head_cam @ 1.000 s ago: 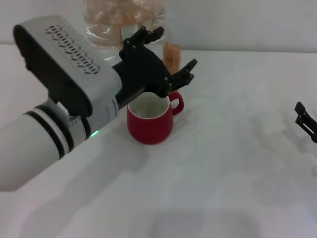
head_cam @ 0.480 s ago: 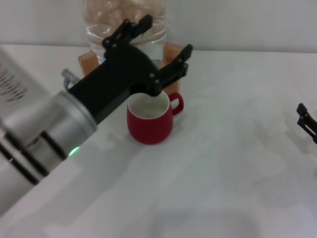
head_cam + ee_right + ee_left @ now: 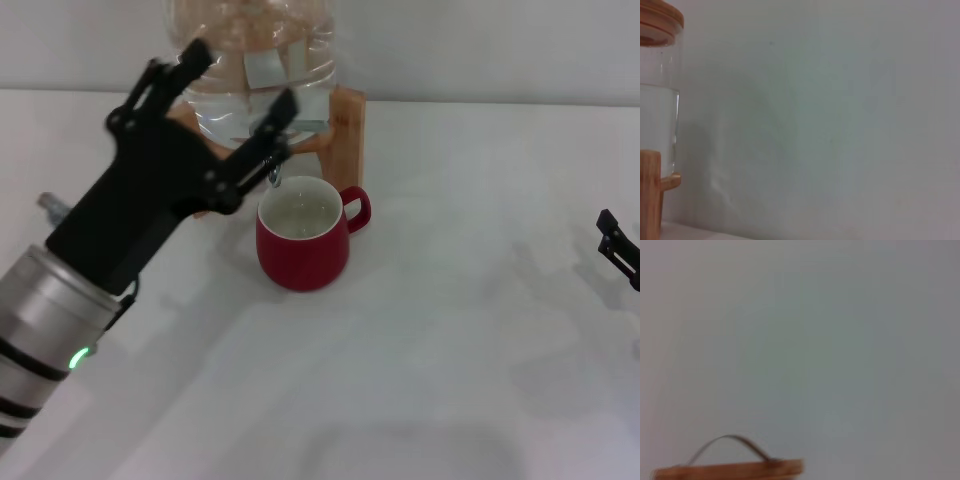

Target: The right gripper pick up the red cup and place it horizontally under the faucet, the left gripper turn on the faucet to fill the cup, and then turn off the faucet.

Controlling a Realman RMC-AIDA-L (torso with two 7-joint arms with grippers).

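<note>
Red cup point(image 3: 302, 243) upright on white table point(image 3: 450, 330), handle toward robot's right, cream inside showing, directly under faucet point(image 3: 272, 176) spout and just in front of wooden stand point(image 3: 347, 122) carrying clear water jug point(image 3: 250, 60). Left gripper point(image 3: 232, 118) raised left of cup, in front of jug and stand, fingers spread wide apart, clasping nothing; one fingertip near faucet, contact not clear. Green light lit on left arm's wrist point(image 3: 76, 356). Right gripper point(image 3: 618, 245) low at table's far right edge, well apart from cup, only partly in view, fingers open. In right wrist view, jug point(image 3: 657, 100) with wooden lid and stand post against plain wall.
</note>
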